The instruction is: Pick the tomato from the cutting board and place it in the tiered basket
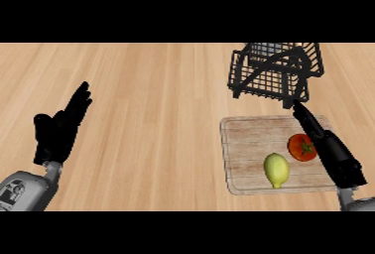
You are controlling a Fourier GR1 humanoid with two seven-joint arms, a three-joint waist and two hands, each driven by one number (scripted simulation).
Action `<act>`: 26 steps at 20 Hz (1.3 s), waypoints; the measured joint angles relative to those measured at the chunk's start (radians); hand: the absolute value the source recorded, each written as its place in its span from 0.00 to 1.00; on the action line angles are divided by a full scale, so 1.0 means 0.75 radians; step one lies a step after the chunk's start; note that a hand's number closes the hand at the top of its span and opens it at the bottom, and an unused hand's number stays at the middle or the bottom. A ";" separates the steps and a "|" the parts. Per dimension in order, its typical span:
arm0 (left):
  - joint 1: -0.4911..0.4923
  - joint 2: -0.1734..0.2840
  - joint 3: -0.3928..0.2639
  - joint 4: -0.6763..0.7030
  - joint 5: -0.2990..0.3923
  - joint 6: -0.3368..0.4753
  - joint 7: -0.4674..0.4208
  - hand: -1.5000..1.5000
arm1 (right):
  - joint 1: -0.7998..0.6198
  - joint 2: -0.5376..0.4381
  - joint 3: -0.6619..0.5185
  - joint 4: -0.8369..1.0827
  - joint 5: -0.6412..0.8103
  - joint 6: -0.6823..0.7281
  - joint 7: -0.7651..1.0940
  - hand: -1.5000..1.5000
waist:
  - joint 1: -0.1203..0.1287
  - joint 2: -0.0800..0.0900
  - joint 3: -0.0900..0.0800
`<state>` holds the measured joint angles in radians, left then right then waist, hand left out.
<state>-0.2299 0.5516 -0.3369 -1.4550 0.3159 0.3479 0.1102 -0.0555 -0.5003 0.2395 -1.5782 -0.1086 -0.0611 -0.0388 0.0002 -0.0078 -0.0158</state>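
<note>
On the board (249,134), the tomato (302,147) lies beside a lemon (276,170); my right hand (331,149), fingers straight, flanks it and should curl round it before lifting toward the basket (277,72).

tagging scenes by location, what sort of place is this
Most likely a kitchen counter set up for food handling. A light wooden countertop carries a cutting board with a tomato and a lemon on it, and a black wire tiered basket stands just behind the board.
</note>
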 measured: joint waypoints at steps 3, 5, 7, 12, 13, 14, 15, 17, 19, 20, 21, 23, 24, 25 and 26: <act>0.002 -0.033 0.000 -0.023 -0.027 0.034 -0.028 0.50 | -0.027 -0.015 -0.129 -0.009 -0.154 0.099 -0.128 1.00 | -0.007 0.004 0.013; 0.004 -0.061 0.002 -0.041 -0.043 0.072 -0.061 0.50 | -0.047 0.000 -0.229 -0.029 -0.300 0.173 -0.235 1.00 | -0.017 0.001 0.021; 0.004 -0.078 0.007 -0.053 -0.045 0.089 -0.078 0.50 | -0.078 0.081 -0.326 -0.045 -0.455 0.180 -0.315 1.00 | -0.039 -0.013 0.043; 0.006 -0.152 -0.019 -0.087 -0.064 0.131 -0.125 0.50 | -0.048 0.085 -0.470 0.130 -0.785 0.476 -0.360 0.00 | -0.019 0.009 0.037; 0.007 -0.165 -0.025 -0.088 -0.067 0.136 -0.133 0.50 | -0.039 0.073 -0.484 0.160 -0.848 0.575 -0.368 0.00 | -0.017 0.012 0.037; 0.017 -0.179 -0.035 -0.094 -0.075 0.146 -0.141 0.50 | -0.024 0.049 -0.501 0.189 -0.902 0.681 -0.382 0.00 | -0.015 0.013 0.036; 0.028 -0.189 -0.040 -0.092 -0.080 0.152 -0.155 0.50 | -0.009 0.014 -0.525 0.220 -0.947 0.790 -0.399 0.00 | -0.015 0.014 0.035; 0.029 -0.205 -0.050 -0.093 -0.097 0.167 -0.161 0.50 | 0.032 -0.058 -0.581 0.288 -0.999 0.999 -0.449 0.00 | -0.018 0.014 0.032; 0.036 -0.223 -0.057 -0.084 -0.110 0.180 -0.175 0.50 | 0.063 -0.148 -0.659 0.349 -1.014 1.108 -0.449 0.00 | -0.020 0.015 0.031; 0.024 -0.229 -0.055 -0.075 -0.114 0.183 -0.172 0.50 | 0.073 -0.191 -0.694 0.363 -0.987 1.135 -0.445 0.00 | -0.023 0.015 0.030; 0.034 -0.233 -0.060 -0.079 -0.121 0.188 -0.179 0.50 | 0.085 -0.236 -0.734 0.371 -0.946 1.148 -0.444 0.00 | -0.022 0.014 0.030; 0.045 -0.234 -0.053 -0.075 -0.119 0.189 -0.186 0.50 | 0.108 -0.331 -0.806 0.340 -0.841 1.151 -0.446 0.00 | -0.032 0.010 0.029; 0.046 -0.234 -0.048 -0.071 -0.117 0.187 -0.189 0.50 | 0.114 -0.374 -0.833 0.308 -0.775 1.143 -0.448 0.00 | -0.036 0.009 0.028; 0.049 -0.241 -0.052 -0.066 -0.120 0.191 -0.192 0.50 | 0.113 -0.417 -0.860 0.275 -0.711 1.133 -0.453 0.00 | -0.038 0.008 0.027; 0.055 -0.241 -0.051 -0.064 -0.123 0.193 -0.196 0.50 | 0.118 -0.454 -0.882 0.226 -0.641 1.116 -0.460 0.00 | -0.042 0.005 0.026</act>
<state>-0.1888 0.3705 -0.3752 -1.5033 0.2238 0.4927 -0.0370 0.0331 -0.8409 -0.4220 -1.4085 -0.5895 0.7761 -0.3838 -0.0315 -0.0039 0.0038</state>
